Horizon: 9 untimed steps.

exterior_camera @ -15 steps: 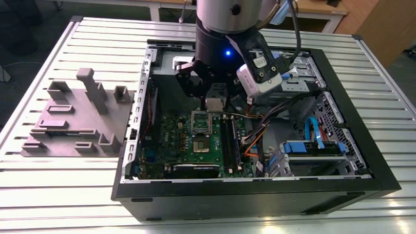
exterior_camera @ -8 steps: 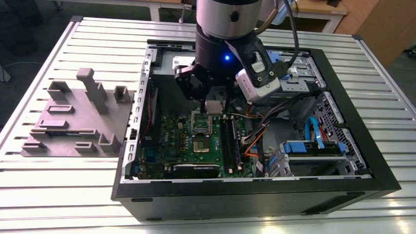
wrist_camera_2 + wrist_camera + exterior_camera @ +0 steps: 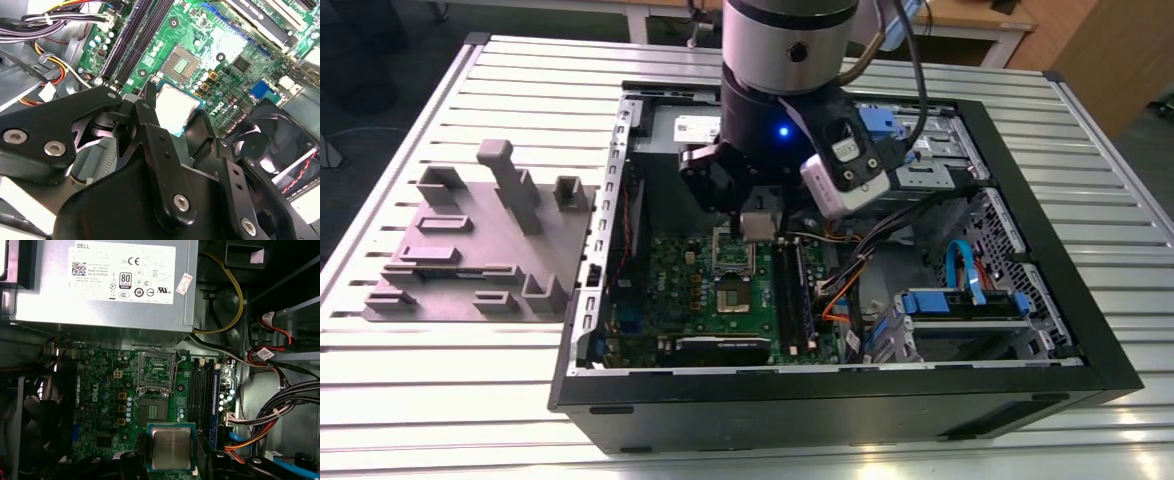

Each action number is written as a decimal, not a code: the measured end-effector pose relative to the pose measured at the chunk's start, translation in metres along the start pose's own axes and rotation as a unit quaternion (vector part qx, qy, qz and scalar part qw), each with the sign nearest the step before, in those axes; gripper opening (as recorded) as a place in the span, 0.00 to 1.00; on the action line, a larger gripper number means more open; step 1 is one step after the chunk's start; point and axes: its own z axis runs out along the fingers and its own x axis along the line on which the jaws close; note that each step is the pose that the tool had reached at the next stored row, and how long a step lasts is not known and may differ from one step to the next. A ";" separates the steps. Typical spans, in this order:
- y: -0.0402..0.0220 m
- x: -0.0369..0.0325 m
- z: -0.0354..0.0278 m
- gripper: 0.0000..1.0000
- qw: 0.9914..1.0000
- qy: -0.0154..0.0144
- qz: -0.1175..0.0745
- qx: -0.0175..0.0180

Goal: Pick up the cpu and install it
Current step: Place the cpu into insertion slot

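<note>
"Ribbed metal table (image 3: 480, 60), with an open computer case (image 3: 854, 400) lying on its side and the arm reaching down into it," said the first technician. "Where is the chip?"

"Between the fingers," said the second. "In the first wrist view the cpu (image 3: 171, 446) shows its silver top, and the gripper (image 3: 172, 112) has closed narrowly on two opposite edges. It hangs over the motherboard (image 3: 100, 390) near the socket (image 3: 154, 412) and is not seated in it."

"So the socket is bare?"

"It looks bare, and its metal frame (image 3: 156, 369) is swung open just beside it, towards the power-supply box (image 3: 100, 285)."

"What worries her there?"

"Mostly alignment, she would say. If the chip comes down turned or a little off to one side, its corner could land on the contacts and bend them. The grip is only on thin edges, so a tilt or a slip seems possible. The memory slots (image 3: 200, 390) also lie close alongside, and a wide finger might catch them."
</note>
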 end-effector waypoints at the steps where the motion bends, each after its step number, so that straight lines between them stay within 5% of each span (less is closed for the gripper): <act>1: 0.0000 0.0000 0.0016 0.47 1.000 0.000 0.000 0.000; 9: -0.0002 0.0004 0.0162 0.47 1.000 0.000 0.000 0.000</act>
